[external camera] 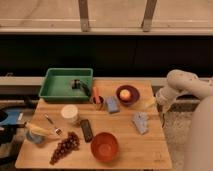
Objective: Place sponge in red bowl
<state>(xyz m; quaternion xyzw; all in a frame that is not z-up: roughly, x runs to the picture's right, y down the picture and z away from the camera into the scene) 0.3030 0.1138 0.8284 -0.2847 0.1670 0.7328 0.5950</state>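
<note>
Bowls x2, red bowl (104, 146) front centre, tool (161, 100) rt of table (150, 150), grip unclear

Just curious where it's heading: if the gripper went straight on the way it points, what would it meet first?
The gripper, at the table's right edge, seems to point down and left, so likely the tabletop first; depth is unclear.

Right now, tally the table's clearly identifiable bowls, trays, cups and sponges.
Bowls: 2 (red bowl, dark bowl)
Trays: 1 (green tray)
Cups: 3 (white cup, blue cup, small cup)
Sponges: 1 (blue sponge)
Total: 7
Also: gripper beyond right edge of table; blue-grey item unclear.
</note>
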